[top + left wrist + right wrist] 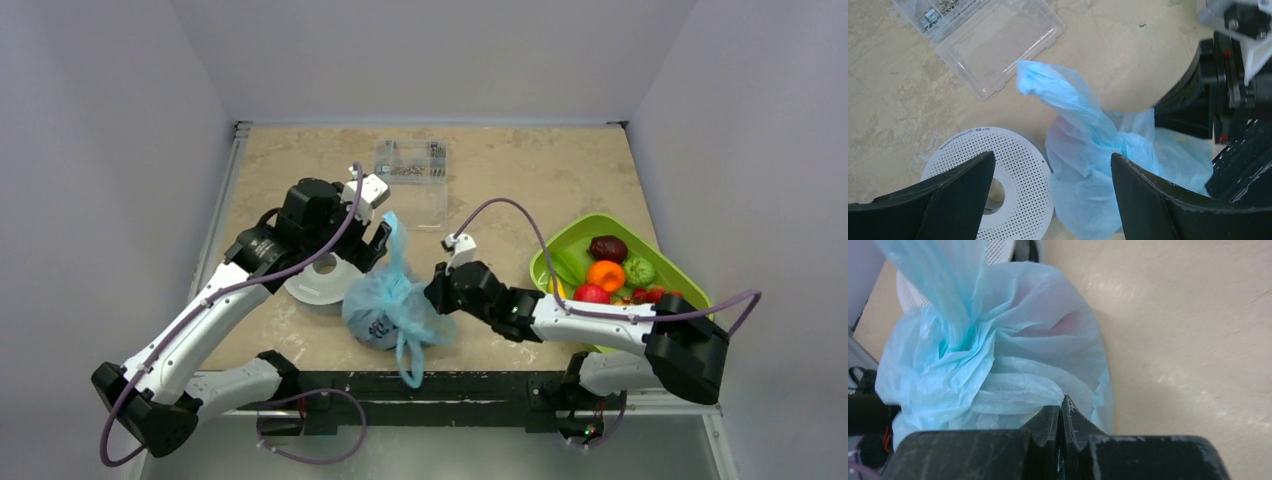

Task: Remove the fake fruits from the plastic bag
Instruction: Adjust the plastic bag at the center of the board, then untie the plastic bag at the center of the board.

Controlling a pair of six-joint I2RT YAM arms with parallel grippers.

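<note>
The light-blue plastic bag (385, 305) sits knotted at the table's near middle, one handle standing up, another hanging over the front edge. A reddish shape (1073, 322) shows faintly through its film. My right gripper (437, 290) is shut on a fold of the plastic bag (998, 350) at its right side, jaws (1062, 405) pressed together with a sliver of blue between them. My left gripper (375, 245) hovers open over the bag's (1088, 150) twisted neck, fingers (1053, 160) spread wide and touching nothing. Several fake fruits (605, 275) lie in the lime-green tray (560, 240).
A white perforated disc (315, 280) with a centre hole lies just left of the bag. A clear hard plastic box (412, 170) with small metal parts lies open at the back middle (993, 45). The tray stands at the right edge.
</note>
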